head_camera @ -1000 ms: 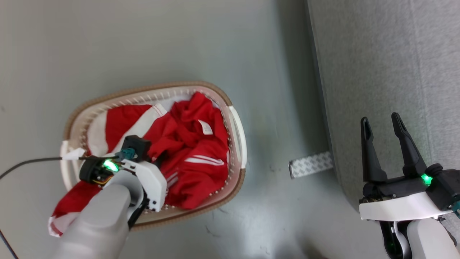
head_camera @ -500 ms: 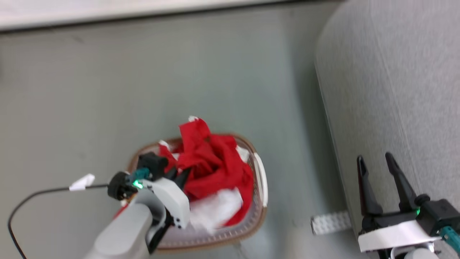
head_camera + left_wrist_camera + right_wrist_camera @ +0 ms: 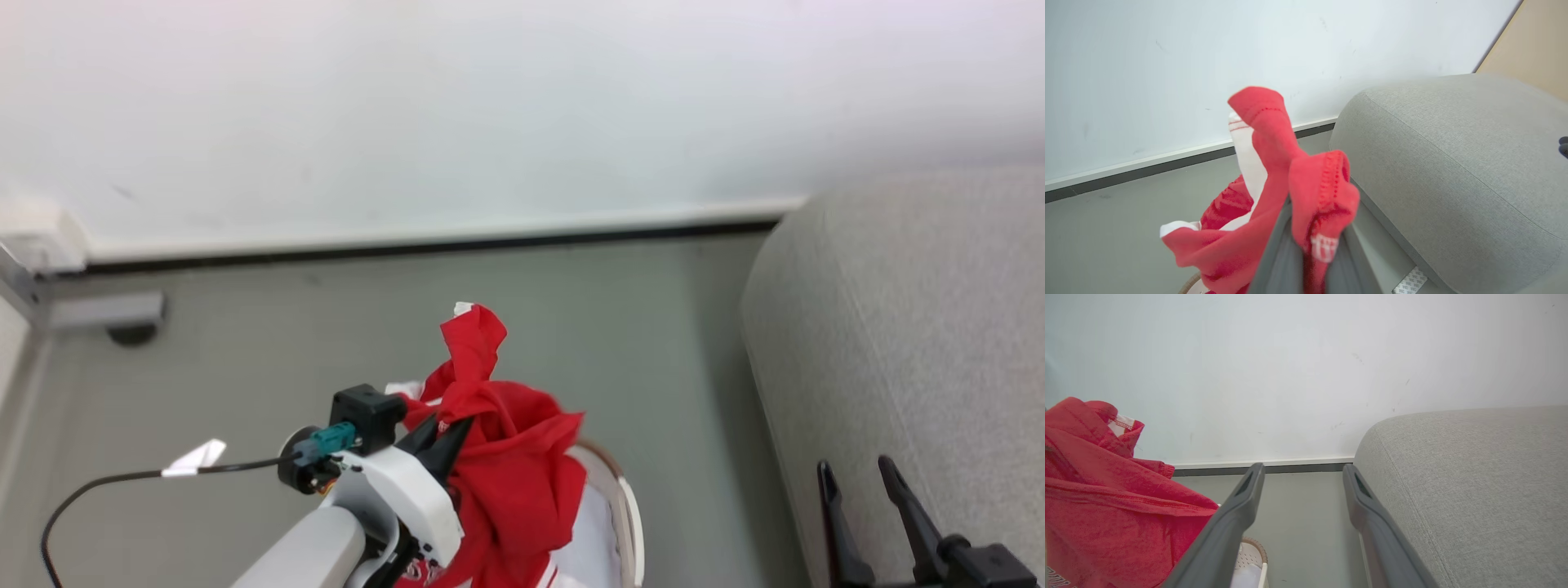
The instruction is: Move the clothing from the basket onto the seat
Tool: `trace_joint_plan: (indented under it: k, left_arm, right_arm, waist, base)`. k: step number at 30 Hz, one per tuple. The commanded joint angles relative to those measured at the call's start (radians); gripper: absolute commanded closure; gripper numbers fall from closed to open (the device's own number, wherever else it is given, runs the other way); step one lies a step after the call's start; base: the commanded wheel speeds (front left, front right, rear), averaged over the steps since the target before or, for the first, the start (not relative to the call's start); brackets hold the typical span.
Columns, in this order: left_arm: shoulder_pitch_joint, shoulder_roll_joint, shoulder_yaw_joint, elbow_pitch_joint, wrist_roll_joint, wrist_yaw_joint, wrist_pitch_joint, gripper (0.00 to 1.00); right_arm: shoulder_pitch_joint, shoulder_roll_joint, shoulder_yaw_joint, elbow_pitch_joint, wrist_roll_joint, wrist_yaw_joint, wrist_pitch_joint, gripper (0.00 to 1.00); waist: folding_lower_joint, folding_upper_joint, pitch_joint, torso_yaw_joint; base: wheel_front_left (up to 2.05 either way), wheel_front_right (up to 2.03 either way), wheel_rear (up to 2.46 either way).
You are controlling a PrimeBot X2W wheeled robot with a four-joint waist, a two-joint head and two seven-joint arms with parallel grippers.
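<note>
The red clothing [image 3: 506, 469] with white trim hangs bunched from my left gripper [image 3: 445, 431], which is shut on it above the basket. In the left wrist view the clothing [image 3: 1286, 171] drapes over both fingers. A part of the white basket [image 3: 627, 523] with its brown rim shows under the cloth at the bottom of the head view; the right wrist view catches the basket's corner [image 3: 1255, 555] and the clothing [image 3: 1106, 498] at its left. The grey seat [image 3: 914, 343] stands to the right. My right gripper [image 3: 861, 474] is open beside the seat, holding nothing.
A white wall with a dark skirting strip [image 3: 424, 245] runs behind the grey floor [image 3: 245, 359]. A black cable with a white tag [image 3: 194, 457] trails from my left wrist. A patterned pad [image 3: 1410, 281] lies at the seat's foot.
The head camera has tilted up, so the wall came into view. My left gripper has lifted the red clothing up out of the basket. The right gripper stays open.
</note>
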Motion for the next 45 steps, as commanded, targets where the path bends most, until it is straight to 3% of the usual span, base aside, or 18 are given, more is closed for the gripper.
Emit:
trace_joint_plan:
  k: [1, 14, 26, 37, 45]
  left_arm:
    - [0.018, 0.014, 0.006, -0.039, -0.016, 0.006, 0.009, 1.0]
    - [0.051, 0.128, 0.044, -0.323, -0.062, 0.045, 0.13, 1.0]
    - [0.072, 0.161, 0.028, -0.426, -0.073, 0.057, 0.183, 1.0]
    - [0.077, 0.157, -0.001, -0.445, -0.067, 0.054, 0.202, 1.0]
    - [0.062, 0.148, -0.04, -0.473, -0.053, 0.043, 0.226, 1.0]
  right_arm:
    - [0.025, -0.003, -0.005, 0.001, -0.006, -0.002, 0.0, 0.0]
    - [0.058, -0.002, -0.001, -0.018, 0.004, -0.002, 0.0, 0.0]
    - [0.009, -0.063, 0.072, -0.063, -0.001, -0.002, 0.0, 0.0]
    - [-0.179, -0.274, 0.479, -0.071, 0.07, -0.002, 0.0, 0.0]
    - [-0.392, -0.332, 0.76, -0.023, 0.14, -0.002, 0.012, 0.0]
  waist:
    - [0.0004, 0.0, -0.08, 0.017]
    - [0.0004, 0.0, -0.134, -0.001]
    - [0.0004, 0.0, -0.123, -0.019]
    - [0.0004, 0.0, -0.121, -0.032]
    - [0.0004, 0.0, -0.125, -0.027]
  base:
    - [0.0, 0.0, 0.0]
    - [0.0, 0.0, 0.0]
    - [0.0, 0.0, 0.0]
    - [0.0, 0.0, 0.0]
    - [0.0, 0.0, 0.0]
